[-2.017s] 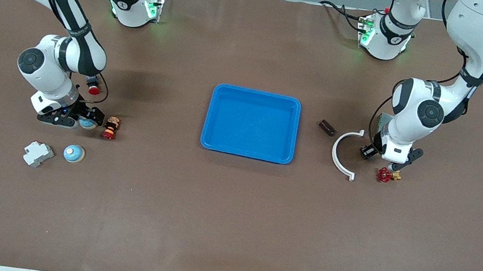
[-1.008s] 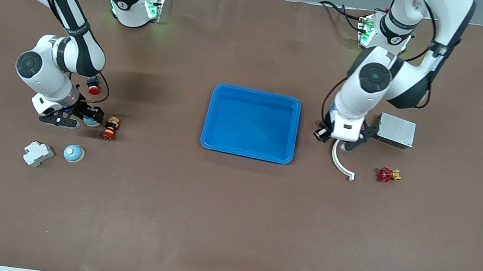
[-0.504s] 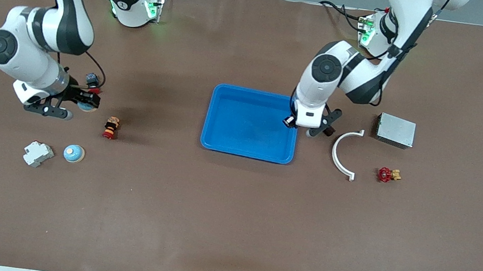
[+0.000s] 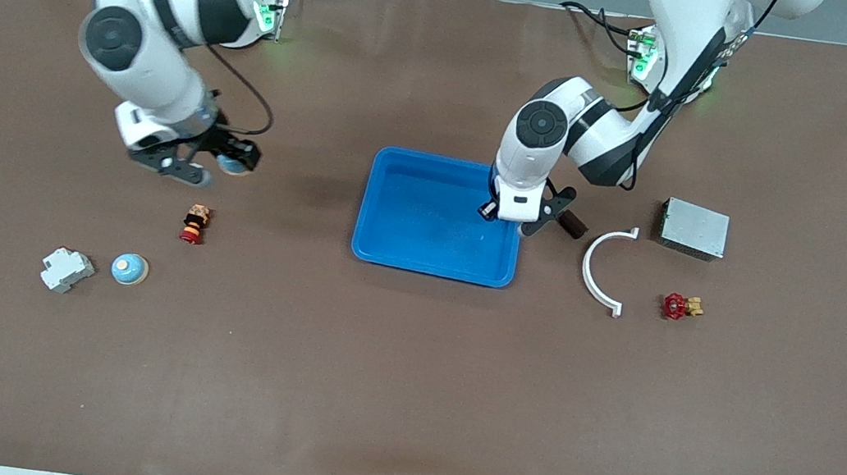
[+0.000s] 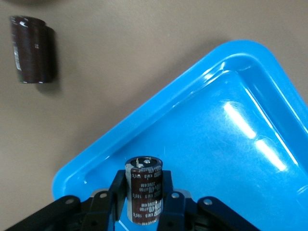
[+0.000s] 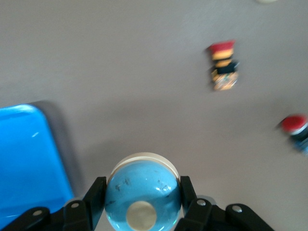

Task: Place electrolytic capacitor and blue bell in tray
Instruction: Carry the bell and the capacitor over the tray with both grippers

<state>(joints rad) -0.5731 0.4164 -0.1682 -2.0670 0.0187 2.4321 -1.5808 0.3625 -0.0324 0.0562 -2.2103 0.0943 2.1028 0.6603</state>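
The blue tray [image 4: 426, 221] lies mid-table and has nothing in it. My left gripper [image 4: 490, 212] is shut on a dark brown electrolytic capacitor [image 5: 143, 192], held upright over the tray's corner [image 5: 231, 134] at the left arm's end. A second brown capacitor [image 4: 576, 225] lies on the table beside that tray edge; it also shows in the left wrist view [image 5: 32, 49]. My right gripper [image 4: 231, 161] is shut on a blue bell [image 6: 142, 192], held in the air over the table between the tray [image 6: 24, 159] and the right arm's end. Another blue bell [image 4: 130, 269] sits on the table.
A red, black and orange toy figure [image 4: 194, 224] and a grey breaker [image 4: 66, 269] lie toward the right arm's end. A white curved piece [image 4: 603, 267], a grey metal box [image 4: 693, 228] and a red valve [image 4: 677, 306] lie toward the left arm's end.
My right gripper has lifted the blue bell and carried it toward the tray. My left gripper has moved with its capacitor from beside the white curve to over the tray's edge.
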